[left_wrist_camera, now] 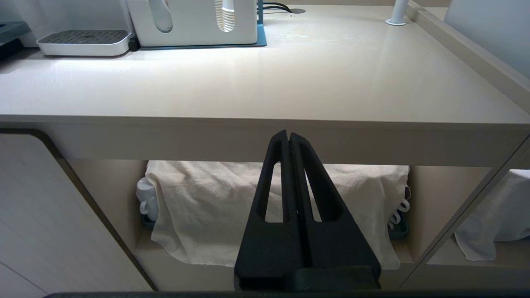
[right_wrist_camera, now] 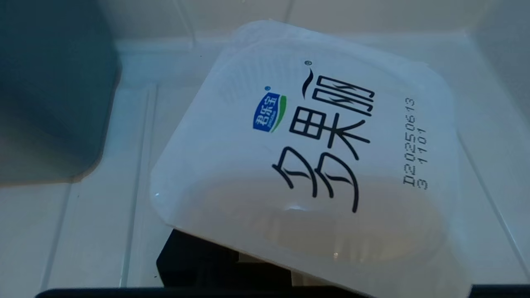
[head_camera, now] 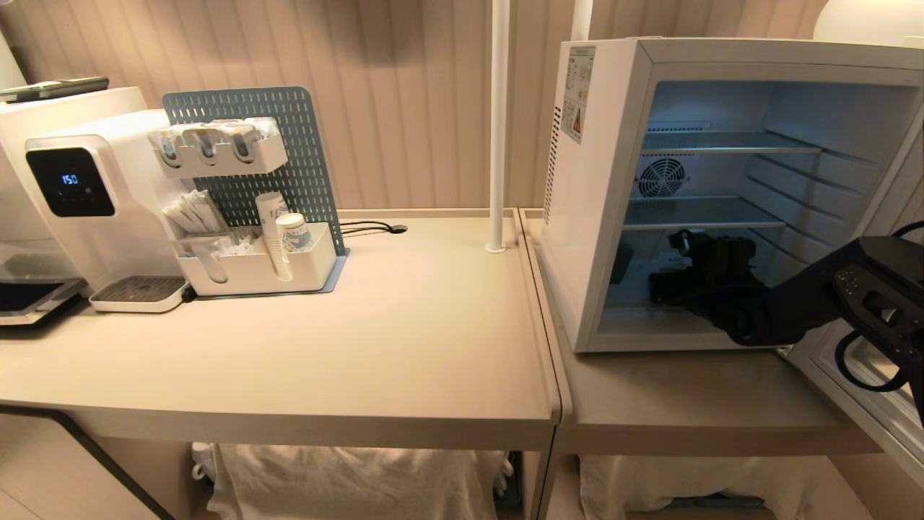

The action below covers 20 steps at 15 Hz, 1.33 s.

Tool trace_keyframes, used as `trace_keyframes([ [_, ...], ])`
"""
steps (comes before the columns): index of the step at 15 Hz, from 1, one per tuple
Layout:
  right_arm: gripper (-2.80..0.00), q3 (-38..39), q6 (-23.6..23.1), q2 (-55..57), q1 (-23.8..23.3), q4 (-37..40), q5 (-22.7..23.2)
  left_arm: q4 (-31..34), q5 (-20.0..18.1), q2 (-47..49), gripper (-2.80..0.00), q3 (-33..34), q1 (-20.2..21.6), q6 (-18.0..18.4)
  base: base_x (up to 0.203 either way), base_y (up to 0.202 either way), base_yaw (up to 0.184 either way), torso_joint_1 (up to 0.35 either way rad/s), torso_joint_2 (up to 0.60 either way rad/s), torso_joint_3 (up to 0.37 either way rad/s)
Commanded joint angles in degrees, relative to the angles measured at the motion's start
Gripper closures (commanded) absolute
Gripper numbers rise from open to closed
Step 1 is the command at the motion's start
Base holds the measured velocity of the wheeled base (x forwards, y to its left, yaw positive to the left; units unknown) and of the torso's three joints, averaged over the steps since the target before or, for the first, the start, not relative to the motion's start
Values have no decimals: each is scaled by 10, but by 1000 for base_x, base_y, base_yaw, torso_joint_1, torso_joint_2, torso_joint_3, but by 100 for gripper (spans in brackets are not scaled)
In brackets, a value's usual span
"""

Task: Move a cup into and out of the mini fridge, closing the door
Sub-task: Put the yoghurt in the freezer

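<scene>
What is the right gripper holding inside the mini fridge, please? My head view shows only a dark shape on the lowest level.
Observer: The right gripper appears to grip the cup. In the right wrist view its white foil lid, with printed characters and a date code, fills most of the frame.
Operator: Thank you. Is it resting on the fridge floor?
Observer: It seems so. The cup sits upright, with the pale floor of the mini fridge showing behind it.
Operator: And where is the left gripper?
Observer: The left gripper is shut and empty. It is parked in front of the table, below the front edge.
</scene>
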Motion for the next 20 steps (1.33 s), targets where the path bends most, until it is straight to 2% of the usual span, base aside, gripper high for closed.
trace_keyframes([
  [1, -280, 1, -1, 9, 0, 0, -5, 0, 0, 0, 0, 0, 0, 0, 0, 0, 0, 0, 0, 0],
  [5, -280, 15, 1, -2, -2, -7, -16, 0, 0, 0, 0, 0, 0, 0, 0, 0, 0, 0, 0, 0],
  [8, -280, 64, 3, -39, -3, -10, -10, 0, 0, 0, 0, 0, 0, 0, 0, 0, 0, 0, 0, 0],
  [15, -280, 262, 5, -236, -2, -13, 39, 0, 0, 0, 0, 0, 0, 0, 0, 0, 0, 0, 0, 0],
  [18, -280, 384, 4, -353, -2, -42, 66, 0, 0, 0, 0, 0, 0, 0, 0, 0, 0, 0, 0, 0],
  [19, 0, 438, 2, -392, -2, -70, 77, 0, 0, 0, 0, 0, 0, 0, 0, 0, 0, 0, 0, 0],
  [20, 0, 490, -3, -439, -2, -96, 89, 0, 0, 0, 0, 0, 0, 0, 0, 0, 0, 0, 0, 0],
])
